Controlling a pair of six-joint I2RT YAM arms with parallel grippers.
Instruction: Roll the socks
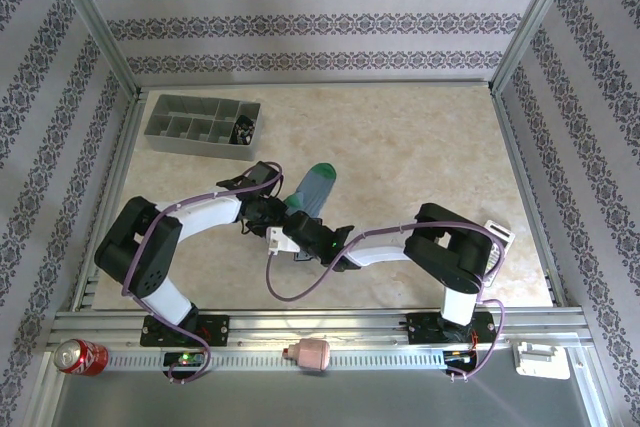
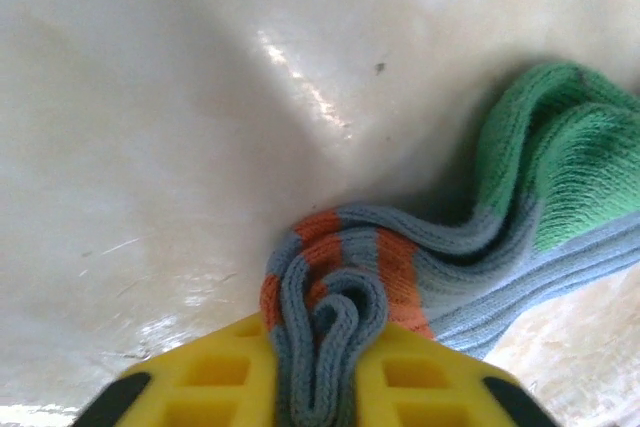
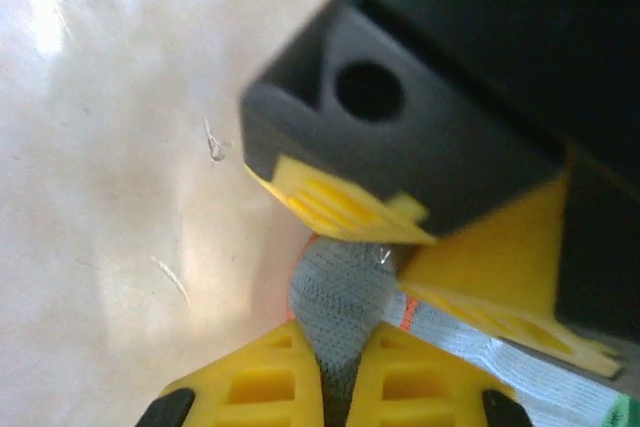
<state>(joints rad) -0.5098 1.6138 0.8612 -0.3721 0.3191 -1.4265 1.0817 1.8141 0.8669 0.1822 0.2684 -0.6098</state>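
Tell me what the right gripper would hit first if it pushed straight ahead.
The left gripper, directly ahead of the right gripper across the blue-grey sock the right one pinches; depth unclear, but it looks close.

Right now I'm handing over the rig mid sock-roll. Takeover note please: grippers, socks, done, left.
The left gripper is opening on the orange-banded cuff of the blue-grey sock, with the fabric bunched between its fingers.
The right gripper is shut on the same cuff end, right against the left one.
The sock lies mid-table, its teal toe pointing away from the arms and unrolled.
Black sock: a dark item sits in the grey tray, too small to identify.
Done: cuff gathered and gripped.
Left: roll toward the toe, then the second sock.
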